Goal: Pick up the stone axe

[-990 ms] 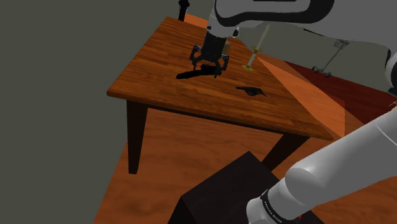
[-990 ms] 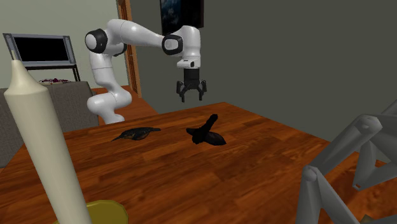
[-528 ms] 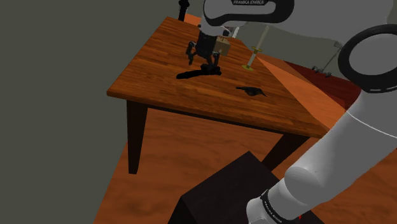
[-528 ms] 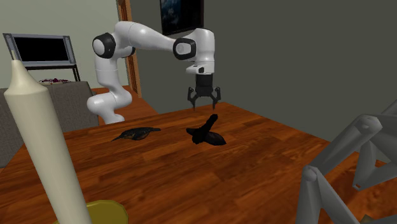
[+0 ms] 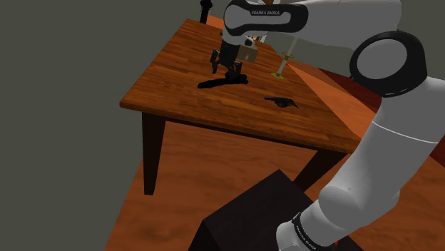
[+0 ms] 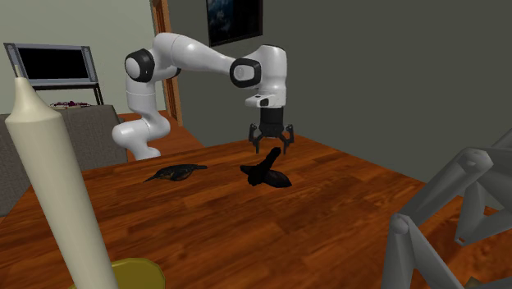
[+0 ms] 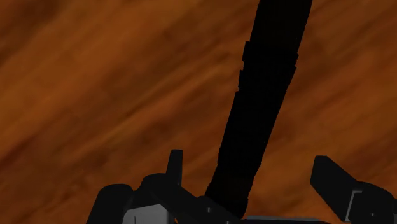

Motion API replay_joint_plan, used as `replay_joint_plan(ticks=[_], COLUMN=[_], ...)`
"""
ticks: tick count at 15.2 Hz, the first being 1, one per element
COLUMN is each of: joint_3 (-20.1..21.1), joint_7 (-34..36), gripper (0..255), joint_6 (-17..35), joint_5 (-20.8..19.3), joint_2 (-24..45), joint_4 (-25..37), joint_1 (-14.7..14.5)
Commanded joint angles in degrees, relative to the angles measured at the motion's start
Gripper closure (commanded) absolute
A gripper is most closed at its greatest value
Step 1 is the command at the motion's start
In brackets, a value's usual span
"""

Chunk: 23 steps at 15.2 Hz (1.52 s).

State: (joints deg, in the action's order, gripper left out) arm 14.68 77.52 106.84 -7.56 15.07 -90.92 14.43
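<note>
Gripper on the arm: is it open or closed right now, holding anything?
Gripper: open, holding nothing; its fingers stand apart either side of the black axe.

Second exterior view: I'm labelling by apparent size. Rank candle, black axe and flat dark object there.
1. candle, though it stands nearest the camera.
2-3. black axe and flat dark object look alike; not ranked.

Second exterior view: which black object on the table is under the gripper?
The long-handled black axe; the flat black piece lies apart to that view's left, away from the black gripper.

Black axe [image 7: 262, 108], red-brown grained table [image 5: 178, 71]
</note>
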Motion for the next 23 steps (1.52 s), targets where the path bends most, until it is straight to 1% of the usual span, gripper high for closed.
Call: replay_joint_plan(ticks=[1,5,6,15,23], joint_3=[-0.03,-0.08,-0.07,-0.09,0.06], joint_7=[0.32,0.50,0.53,0.50,-0.02], gripper=[0,0,255,255,255], joint_6=[1.52,3.39,3.45,3.39,-2.52], joint_5=[-0.08,-0.22,-0.21,-0.22,0.12], joint_2=[0.09,0.37,0.30,0.37,-0.21], joint_4=[-1.41,-3.02,-3.15,-3.02,2.36], joint_1=[0.00,0.03,0.02,0.03,-0.12])
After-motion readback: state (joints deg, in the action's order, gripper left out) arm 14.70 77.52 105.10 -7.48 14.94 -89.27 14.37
